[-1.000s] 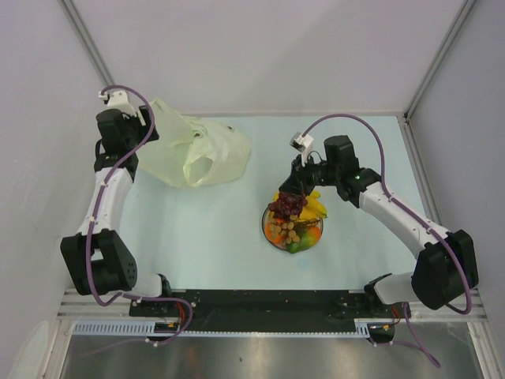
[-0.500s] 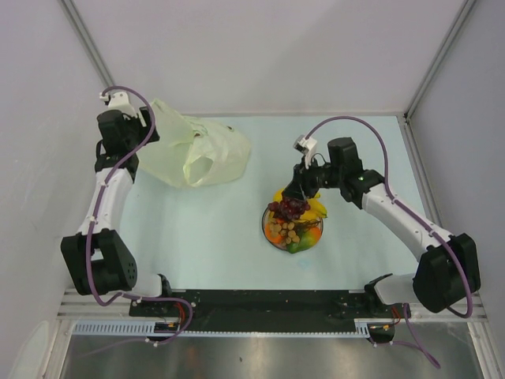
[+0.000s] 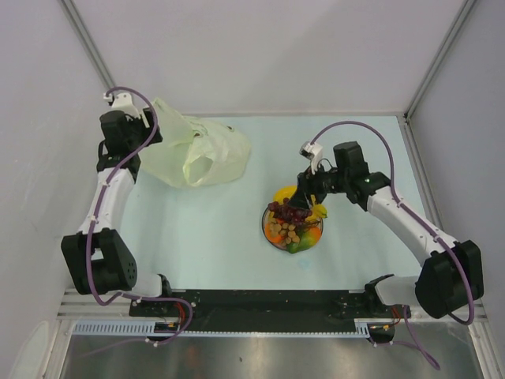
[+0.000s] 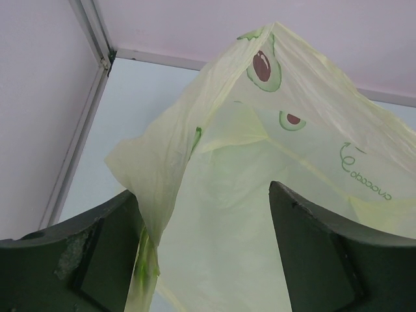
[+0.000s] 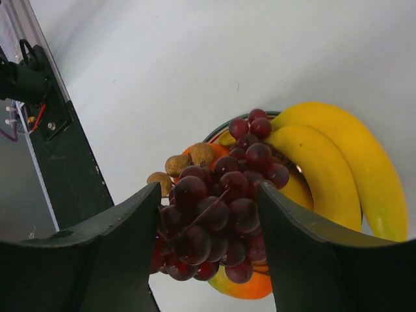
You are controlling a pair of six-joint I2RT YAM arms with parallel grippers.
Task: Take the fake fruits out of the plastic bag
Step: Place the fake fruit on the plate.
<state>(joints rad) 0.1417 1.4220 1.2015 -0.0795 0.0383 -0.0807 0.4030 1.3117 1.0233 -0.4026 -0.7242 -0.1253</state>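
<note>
Views from overhead place both arms for me but hide the grips; the left arm reaches to the far left corner, where the plastic bag lies crumpled on the surface; the right arm leans over the plate of fake fruits near the middle, well apart from the bag; only the wrist cameras show how the jaws stand.

On the left wrist view the left jaws are spread wide, their fingers either side of the bag's pale film; one loose fold hangs against the inner face of the finger on the left of that view; the film is not pinched; avocado prints, too small to make out from overhead, are plain here.

On the right wrist view the right jaws stand parted with the grape bunch between their fingers; the bunch sits on top of the heap, and I cannot tell whether either finger touches it; the banana bunch lies just beside the grapes on the right of that view; the brown cluster shows at their left; the orange shows beneath them; every fruit I can see is on the plate.
</note>
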